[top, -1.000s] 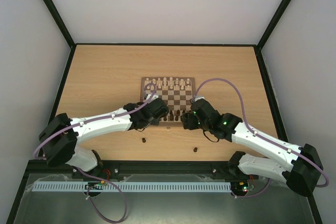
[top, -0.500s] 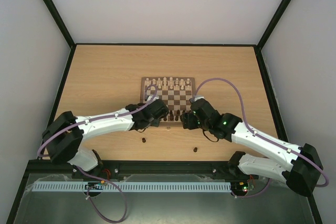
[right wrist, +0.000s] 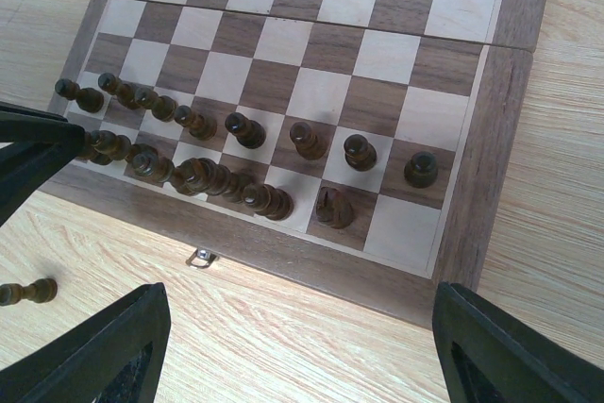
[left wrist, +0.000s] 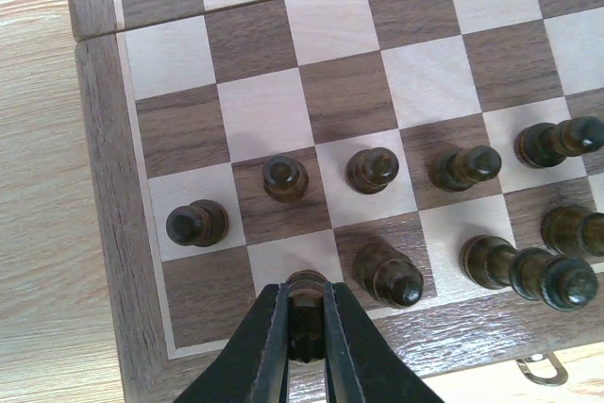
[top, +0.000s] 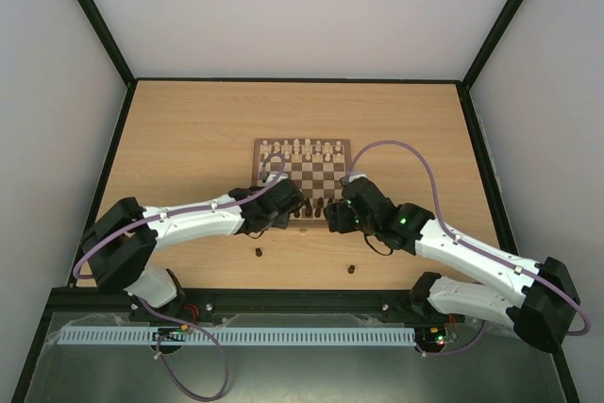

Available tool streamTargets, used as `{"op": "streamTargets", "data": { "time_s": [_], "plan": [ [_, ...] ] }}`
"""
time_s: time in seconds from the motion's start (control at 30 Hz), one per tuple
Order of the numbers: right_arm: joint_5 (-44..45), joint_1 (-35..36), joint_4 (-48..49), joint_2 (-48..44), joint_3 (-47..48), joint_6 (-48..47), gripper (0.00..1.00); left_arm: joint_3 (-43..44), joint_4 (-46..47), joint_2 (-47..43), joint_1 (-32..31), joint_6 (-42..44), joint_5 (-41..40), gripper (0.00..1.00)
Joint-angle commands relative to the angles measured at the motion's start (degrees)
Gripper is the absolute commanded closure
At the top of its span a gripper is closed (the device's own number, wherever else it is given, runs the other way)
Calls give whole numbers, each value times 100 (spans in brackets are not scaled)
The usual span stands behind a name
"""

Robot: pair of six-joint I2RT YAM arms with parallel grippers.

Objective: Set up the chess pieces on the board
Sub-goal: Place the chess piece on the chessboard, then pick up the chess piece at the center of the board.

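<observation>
The board (top: pixel 302 175) lies mid-table. Dark chess pieces (right wrist: pixel 236 129) stand in two rows along its near side. My left gripper (left wrist: pixel 305 307) is shut on a dark chess piece (left wrist: pixel 304 286), holding it over a light square in the nearest row, second from the board's left corner. From above, the left gripper (top: pixel 286 207) is at the board's near-left edge. My right gripper (right wrist: pixel 300 301) hangs open over the table just before the board's near-right edge, with nothing between its fingers (right wrist: pixel 104 346). A knight (right wrist: pixel 332 207) stands nearest to it.
Two loose dark pieces lie on the table in front of the board, one (top: pixel 258 253) on the left and one (top: pixel 351 269) on the right. Pale chessmen (top: pixel 300 148) line the far rows. A small metal latch (right wrist: pixel 198 257) sticks out of the board's near border.
The left arm's rear links have swung slightly right while its gripper stays at the board's near edge with the piece. The right arm has not moved.
</observation>
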Motion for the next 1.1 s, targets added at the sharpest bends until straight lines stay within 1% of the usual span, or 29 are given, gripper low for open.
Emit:
{"op": "streamTargets", "data": {
  "time_s": [0.0,0.17,0.37,0.67,0.77,0.93,1.0,1.07],
  "plan": [
    [44,-14,-15,54,-68,-51,23,-33,6,127,59,58,-6,90],
    [26,-9,-4,69,-67,-61,23,-40,-20,148,77,51,-25,89],
    [18,-12,-3,80,-69,-61,23,-18,-13,166,75,60,-26,83],
    [33,-14,-12,80,-67,-56,23,22,-27,41,77,54,-43,70],
    [52,-14,-19,89,-60,-48,23,26,-48,-175,78,67,-43,68],
    [74,-10,-118,107,-36,16,23,-38,-169,-836,45,42,-60,59],
    [37,-14,-175,120,-15,59,19,-128,-238,-1162,27,28,-60,54],
    [-13,-17,-265,131,17,138,11,-266,-243,-1493,8,8,-21,51]
  ]
}}
